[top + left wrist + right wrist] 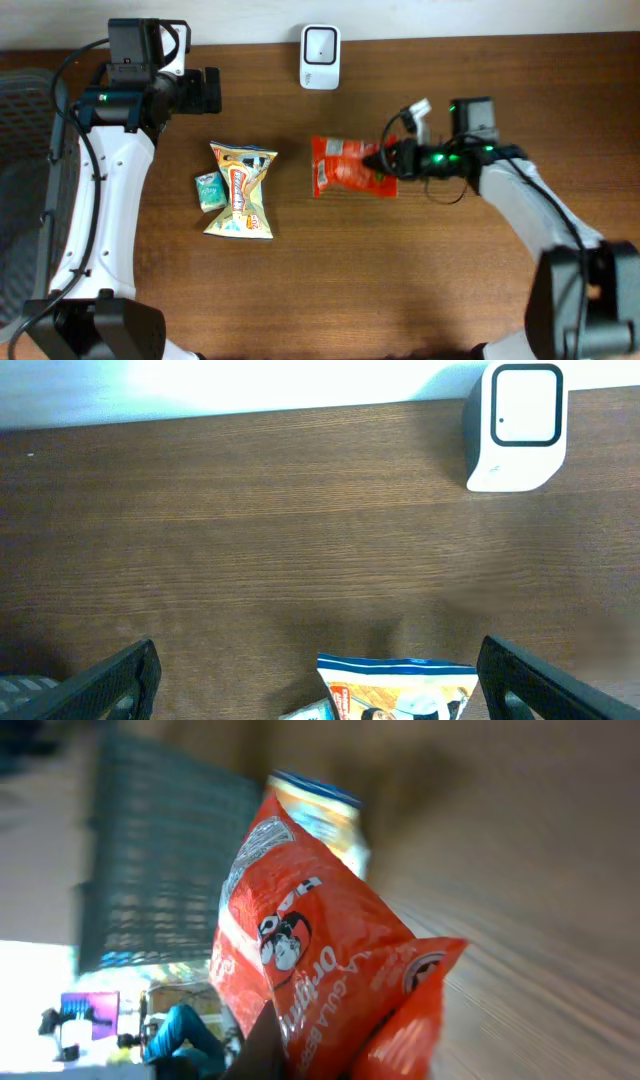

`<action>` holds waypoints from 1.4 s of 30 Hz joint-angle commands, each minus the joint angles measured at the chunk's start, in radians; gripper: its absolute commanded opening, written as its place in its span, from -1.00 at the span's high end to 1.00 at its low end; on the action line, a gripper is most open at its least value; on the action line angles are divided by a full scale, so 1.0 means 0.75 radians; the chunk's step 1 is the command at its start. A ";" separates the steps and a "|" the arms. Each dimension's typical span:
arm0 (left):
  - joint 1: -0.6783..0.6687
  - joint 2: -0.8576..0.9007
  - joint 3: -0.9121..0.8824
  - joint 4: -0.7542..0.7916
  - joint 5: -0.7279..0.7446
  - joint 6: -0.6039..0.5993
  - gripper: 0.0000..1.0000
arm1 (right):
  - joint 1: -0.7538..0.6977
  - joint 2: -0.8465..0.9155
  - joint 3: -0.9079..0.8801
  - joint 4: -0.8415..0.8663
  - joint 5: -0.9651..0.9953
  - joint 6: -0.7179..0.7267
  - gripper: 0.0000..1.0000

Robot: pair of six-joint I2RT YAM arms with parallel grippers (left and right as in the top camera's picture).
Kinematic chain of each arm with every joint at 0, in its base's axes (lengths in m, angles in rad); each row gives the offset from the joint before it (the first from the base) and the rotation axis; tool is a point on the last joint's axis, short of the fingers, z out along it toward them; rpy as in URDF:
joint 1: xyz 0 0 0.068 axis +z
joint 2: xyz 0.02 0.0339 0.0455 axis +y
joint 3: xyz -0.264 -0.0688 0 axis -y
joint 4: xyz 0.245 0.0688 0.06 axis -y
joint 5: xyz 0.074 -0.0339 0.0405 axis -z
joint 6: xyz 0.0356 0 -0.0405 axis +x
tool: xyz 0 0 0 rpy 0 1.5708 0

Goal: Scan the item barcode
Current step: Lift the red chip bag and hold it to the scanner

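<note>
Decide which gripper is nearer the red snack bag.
Right. The right gripper is shut on one edge of the red snack bag; the left gripper hangs open well away, nearer the yellow snack bag.

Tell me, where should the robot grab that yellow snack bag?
Probably the yellow bag by its crimped far edge, from above with the open left fingers: that seam is thin, flat and nearest them; a green packet crowds one side.

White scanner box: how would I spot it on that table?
Follow the far edge of the wooden table to its middle. The white scanner box stands there alone, beyond the red snack bag and the yellow snack bag. Unlike those soft, colourful packets, it is a white box with a dark-rimmed square window.
</note>
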 commanded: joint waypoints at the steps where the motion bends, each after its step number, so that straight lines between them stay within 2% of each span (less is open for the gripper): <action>1: 0.008 0.007 0.004 0.002 -0.009 0.021 -0.98 | -0.056 -0.108 0.088 0.002 -0.287 -0.066 0.92; 14: 0.008 0.007 0.004 0.002 -0.009 0.021 -0.99 | -0.230 -0.135 0.173 0.019 -0.349 0.146 0.92; 17: 0.008 0.007 0.004 0.002 -0.009 0.021 -0.98 | -0.257 -0.133 0.251 0.098 -0.342 0.299 0.92; 20: 0.008 0.007 0.004 0.002 -0.009 0.021 -0.98 | -0.263 -0.108 0.461 0.107 -0.202 0.385 0.92; 23: 0.008 0.007 0.004 0.002 -0.009 0.021 -0.98 | -0.226 -0.076 0.676 -0.012 0.064 0.348 0.92; 29: 0.008 0.007 0.004 0.002 -0.009 0.021 -0.98 | 0.115 -0.055 0.908 -0.335 1.158 0.038 0.92; 34: 0.008 0.007 0.004 0.002 -0.009 0.021 -0.98 | 0.421 0.095 1.109 -0.343 1.970 -0.235 0.92; 37: 0.008 0.007 0.004 0.002 -0.009 0.021 -0.98 | 0.522 0.270 1.157 -0.139 2.335 -0.555 0.92; 42: 0.008 0.007 0.004 0.002 -0.009 0.021 -0.99 | 0.592 0.573 1.157 0.341 2.444 -1.217 0.92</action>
